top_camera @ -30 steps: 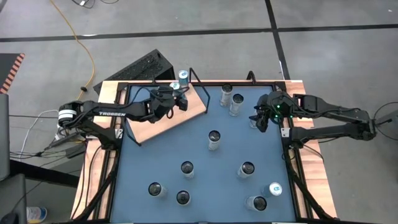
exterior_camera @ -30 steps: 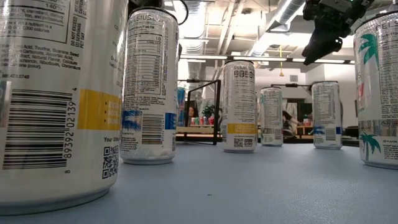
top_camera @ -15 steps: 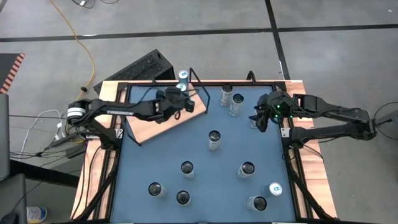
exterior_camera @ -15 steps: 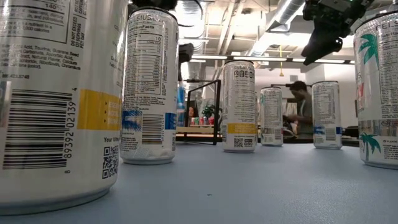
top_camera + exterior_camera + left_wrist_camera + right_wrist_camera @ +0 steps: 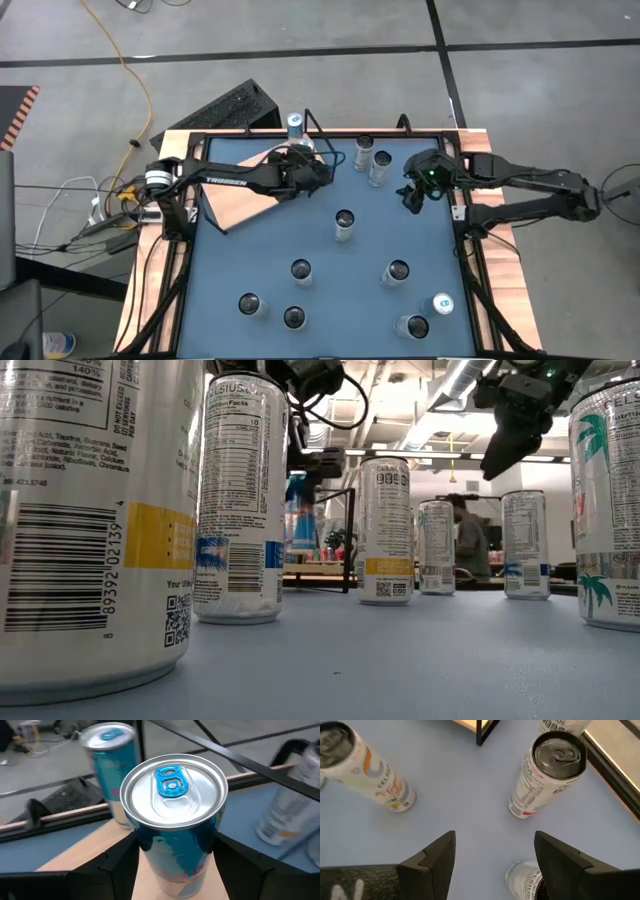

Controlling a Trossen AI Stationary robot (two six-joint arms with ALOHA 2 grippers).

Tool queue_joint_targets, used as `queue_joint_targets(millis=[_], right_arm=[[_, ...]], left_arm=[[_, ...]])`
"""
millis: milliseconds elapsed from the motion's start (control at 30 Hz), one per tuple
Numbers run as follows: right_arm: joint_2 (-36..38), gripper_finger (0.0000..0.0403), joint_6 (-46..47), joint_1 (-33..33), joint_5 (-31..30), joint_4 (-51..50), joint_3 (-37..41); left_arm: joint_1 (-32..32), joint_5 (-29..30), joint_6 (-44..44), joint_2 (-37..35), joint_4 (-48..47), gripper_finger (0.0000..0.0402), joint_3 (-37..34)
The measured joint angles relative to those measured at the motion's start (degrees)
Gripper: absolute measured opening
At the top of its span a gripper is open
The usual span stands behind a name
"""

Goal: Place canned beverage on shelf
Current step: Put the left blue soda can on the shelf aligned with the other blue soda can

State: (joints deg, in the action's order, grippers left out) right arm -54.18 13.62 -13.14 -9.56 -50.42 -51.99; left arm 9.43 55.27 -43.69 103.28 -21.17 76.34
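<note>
The shelf [image 5: 245, 195] is a pale wood board lying at the blue table's far left, with a black wire frame [image 5: 322, 130] at its end. A teal can [image 5: 295, 124] stands on its far corner. My left gripper [image 5: 318, 172] reaches over the shelf's right end and is shut on a second teal can with a blue tab [image 5: 172, 795]. My right gripper [image 5: 410, 195] hangs open above the table's far right. A white can's side [image 5: 522, 877] shows below, between its fingers, which touch nothing. My left gripper pinches the teal can's wall [image 5: 142, 840] between its two fingers [image 5: 117, 862], one on each side, a little below the rim. The fingers come from the table's left, slanting down. The can stands upright over the wooden board; in the low view the can's lower end [image 5: 300, 540] seems clear of it.
Several upright cans are spread over the blue table [image 5: 250, 250]: two at the far middle [image 5: 363, 150] [image 5: 380, 165], one at the centre [image 5: 344, 224], others toward the near edge [image 5: 301, 270] [image 5: 397, 272]. A black frame rims the table. A person shows in the room behind.
My left gripper has travelled along the shelf toward the table's right edge, carrying the teal can upright with it and turning somewhat. The other teal can has stayed on the shelf's far corner. My right gripper has sunk a little.
</note>
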Motion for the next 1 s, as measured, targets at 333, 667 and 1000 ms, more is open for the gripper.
queue_joint_targets(millis=[333,667,1000], right_arm=[[-1.2,0.0255,-0.1,0.0,0.0,0.4,0.0],[-0.9,0.0255,-0.1,0.1,0.2,0.3,0.0],[-0.7,0.0255,-0.1,0.3,0.2,0.3,0.0]], left_arm=[[1.2,2.3,-1.1,0.4,0.5,0.0217,0.0],[2.5,2.2,-3.2,3.8,1.0,0.0217,-0.1],[3.1,2.6,-3.1,3.8,1.1,0.0217,-0.1]])
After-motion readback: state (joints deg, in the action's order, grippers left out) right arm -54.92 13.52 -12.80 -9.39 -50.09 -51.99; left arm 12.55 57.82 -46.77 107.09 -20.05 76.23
